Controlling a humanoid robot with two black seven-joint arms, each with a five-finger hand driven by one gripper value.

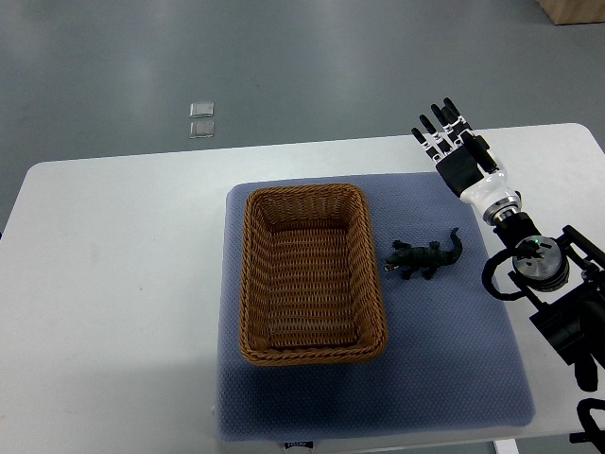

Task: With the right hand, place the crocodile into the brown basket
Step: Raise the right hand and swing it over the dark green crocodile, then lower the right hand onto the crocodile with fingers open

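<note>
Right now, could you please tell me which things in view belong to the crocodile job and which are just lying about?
Belong to the job:
crocodile
brown basket
right hand, open, holding nothing

Just lying about:
blue mat
white table
small clear squares on the floor

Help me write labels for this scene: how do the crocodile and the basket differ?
The crocodile is dark, nearly black; the basket is brown wicker. The crocodile is much smaller than the basket. The crocodile lies at a slant; the basket sits square and empty. Both rest on the blue mat, apart.
</note>
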